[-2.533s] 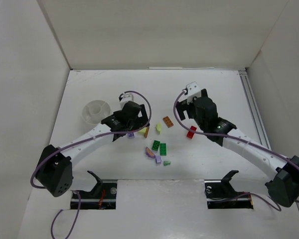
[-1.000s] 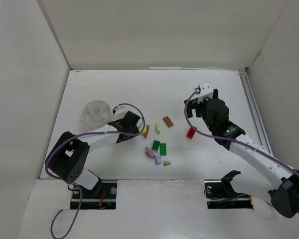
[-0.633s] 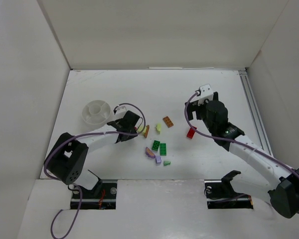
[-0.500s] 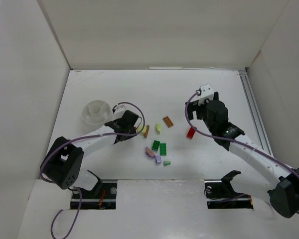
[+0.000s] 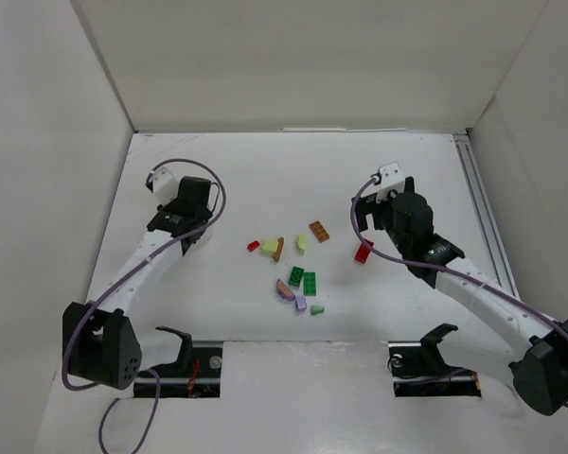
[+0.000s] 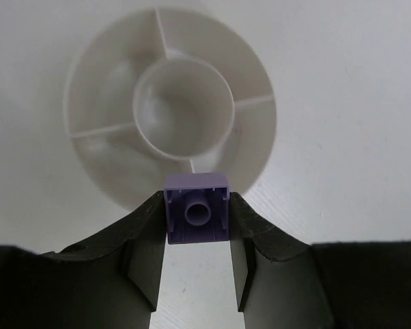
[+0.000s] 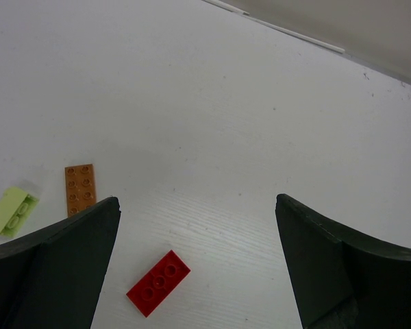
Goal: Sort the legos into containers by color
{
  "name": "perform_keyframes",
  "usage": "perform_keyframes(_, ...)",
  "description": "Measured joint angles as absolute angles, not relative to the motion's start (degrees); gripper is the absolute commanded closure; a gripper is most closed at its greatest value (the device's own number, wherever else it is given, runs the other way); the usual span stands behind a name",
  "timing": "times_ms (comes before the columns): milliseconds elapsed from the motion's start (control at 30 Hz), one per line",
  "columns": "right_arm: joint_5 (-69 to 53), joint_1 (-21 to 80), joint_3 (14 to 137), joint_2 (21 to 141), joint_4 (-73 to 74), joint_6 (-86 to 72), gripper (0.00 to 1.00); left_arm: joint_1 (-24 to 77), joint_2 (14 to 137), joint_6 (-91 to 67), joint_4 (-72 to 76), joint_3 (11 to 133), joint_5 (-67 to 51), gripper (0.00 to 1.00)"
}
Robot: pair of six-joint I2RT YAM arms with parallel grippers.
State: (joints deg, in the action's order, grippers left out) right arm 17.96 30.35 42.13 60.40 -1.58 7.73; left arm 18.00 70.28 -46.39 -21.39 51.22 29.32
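Purple plastic was what your left gripper (image 6: 197,229) had pinched: one small purple brick (image 6: 196,209), its underside tube facing the wrist camera, clamped square between the two fingers. The round white container (image 6: 109,82) lay straight ahead of it and below. The brick hung over the near rim, so by my judgement the nearest outer section was the one beneath it, with the centre well further on. You had one container, split into a centre well and four outer sections, and every part in view was bare. From above, the left arm (image 5: 142,260) hid most of the container. Your right gripper (image 7: 196,205) was spread wide and held nothing. It hovered above a red brick (image 7: 158,282) that lay under the gap between its fingers, long axis slanted across that gap. An orange brick (image 7: 79,189) and a pale green one (image 7: 12,211) lay off to one side. On the table (image 5: 265,170) I counted about eleven loose bricks, two red and two green among them, all well apart from the container.
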Motion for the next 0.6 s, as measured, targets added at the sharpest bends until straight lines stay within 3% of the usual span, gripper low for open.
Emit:
perform_keyframes(333,17.8,29.95,42.15,61.67,-1.69,8.14,0.0,-1.45,67.66,-42.48,-17.39,54.52,28.25,0.65)
perform_keyframes(600,17.78,29.95,42.15,62.46,-1.67,8.36,0.0,-3.09,73.63,-39.77,-15.4,56.69,25.87,0.64)
